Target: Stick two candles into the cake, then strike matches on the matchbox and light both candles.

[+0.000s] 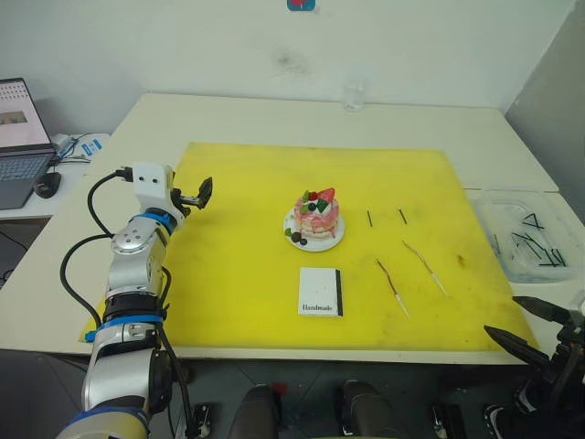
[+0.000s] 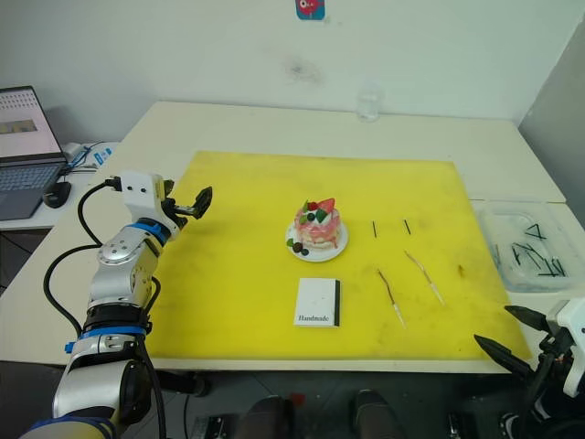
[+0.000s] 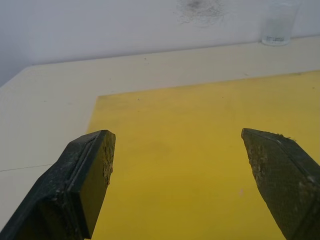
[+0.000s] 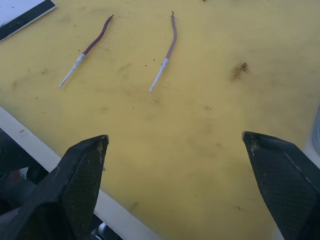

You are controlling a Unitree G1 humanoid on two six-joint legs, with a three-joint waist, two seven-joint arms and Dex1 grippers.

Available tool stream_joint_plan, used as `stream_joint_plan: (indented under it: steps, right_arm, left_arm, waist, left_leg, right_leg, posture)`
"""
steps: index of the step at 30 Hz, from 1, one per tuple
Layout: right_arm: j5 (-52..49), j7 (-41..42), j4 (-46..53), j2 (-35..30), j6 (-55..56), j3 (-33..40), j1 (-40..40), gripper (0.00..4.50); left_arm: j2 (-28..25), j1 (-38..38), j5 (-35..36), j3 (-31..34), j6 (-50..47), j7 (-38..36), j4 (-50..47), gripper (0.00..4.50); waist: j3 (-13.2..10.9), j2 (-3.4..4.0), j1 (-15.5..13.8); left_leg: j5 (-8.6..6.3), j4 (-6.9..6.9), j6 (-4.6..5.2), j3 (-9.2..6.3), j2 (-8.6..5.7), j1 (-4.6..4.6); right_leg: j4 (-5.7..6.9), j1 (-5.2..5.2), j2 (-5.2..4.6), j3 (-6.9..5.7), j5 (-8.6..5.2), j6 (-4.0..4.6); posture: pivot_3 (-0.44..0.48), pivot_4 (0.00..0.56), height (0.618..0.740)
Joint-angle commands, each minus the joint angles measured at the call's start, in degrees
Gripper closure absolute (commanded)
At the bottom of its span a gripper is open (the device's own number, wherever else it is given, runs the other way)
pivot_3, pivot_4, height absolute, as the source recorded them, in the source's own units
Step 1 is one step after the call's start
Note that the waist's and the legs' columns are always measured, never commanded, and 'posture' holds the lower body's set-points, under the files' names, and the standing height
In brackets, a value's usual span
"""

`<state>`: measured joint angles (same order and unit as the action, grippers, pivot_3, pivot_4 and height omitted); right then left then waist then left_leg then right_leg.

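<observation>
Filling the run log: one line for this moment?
stage: not started | left gripper: open, empty | right gripper: open, empty | thin reddish-brown candles: on yellow mat | pink round cake: bare

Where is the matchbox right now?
The matchbox lies flat on the yellow mat, just in front of the cake, with the two candles on its right.

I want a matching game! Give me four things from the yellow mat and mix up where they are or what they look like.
Things:
1. cake
2. matchbox
3. candles
4. matches

Descriptions:
a. flat white box, nearer the robot than the cake
b. two long thin reddish sticks with pale ends, lying on the mat
c. pink, on a small white plate
d. two short dark sticks beside the cake, toward the robot's right

Pairs: 1-c, 2-a, 3-b, 4-d
</observation>
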<state>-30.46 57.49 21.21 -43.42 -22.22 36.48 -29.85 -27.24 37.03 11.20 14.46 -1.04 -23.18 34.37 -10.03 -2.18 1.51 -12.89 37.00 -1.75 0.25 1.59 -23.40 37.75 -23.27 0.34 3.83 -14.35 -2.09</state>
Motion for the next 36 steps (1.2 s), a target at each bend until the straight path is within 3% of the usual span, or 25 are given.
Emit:
stream_joint_plan:
  steps: [1,16,26,30,36]
  right_arm:
    - [-1.2,0.1,1.8,-0.1,-0.1,1.8,-0.4,0.00]
    - [-1.9,-1.2,4.0,-0.1,-2.2,1.2,0.4,0.00]
    - [-0.1,-4.0,4.7,0.7,-2.3,-3.4,2.7,0.00]
    - [-0.1,-7.6,5.7,1.8,-4.4,-8.9,7.1,0.00]
    - [0.8,-14.2,6.8,3.6,-8.0,-14.5,12.8,0.00]
  left_arm:
    - [-1.7,1.7,-1.8,-1.1,-0.2,0.3,0.8,0.02]
    - [-0.8,1.4,0.1,0.2,0.5,0.0,-0.4,0.02]
    - [-2.4,2.6,1.7,0.5,-0.2,-2.6,-2.1,0.02]
    - [-1.7,2.9,10.1,-0.8,-7.5,-12.1,-14.7,0.02]
    - [-2.8,2.1,21.4,-8.4,-24.5,-23.7,-36.7,0.02]
  waist:
    - [0.0,0.00,0.0]
    - [0.0,0.00,0.0]
    - [0.0,0.00,0.0]
    - [0.0,-0.02,0.0]
    - [0.0,0.02,0.0]
  left_leg:
    - [0.00,0.00,0.00,0.00,0.00,0.00]
    - [0.00,0.01,0.00,0.01,-0.01,0.03]
    - [0.00,0.03,0.00,0.01,-0.01,0.06]
    - [0.00,0.06,0.00,0.01,0.02,0.05]
    - [0.01,0.06,-0.01,0.02,0.00,0.06]
  right_leg:
    - [0.00,0.00,0.00,0.00,0.00,0.00]
    - [0.05,0.01,0.01,0.01,0.00,0.00]
    - [0.12,0.01,0.02,0.02,0.00,0.00]
    - [0.15,0.01,0.02,0.02,0.00,0.00]
    - [0.19,0.02,0.02,0.07,0.00,0.01]
  posture:
    - [0.000,0.150,0.740]
    - [0.000,0.150,0.740]
    - [0.000,0.150,0.740]
    - [0.000,0.150,0.740]
    - [0.000,0.150,0.740]
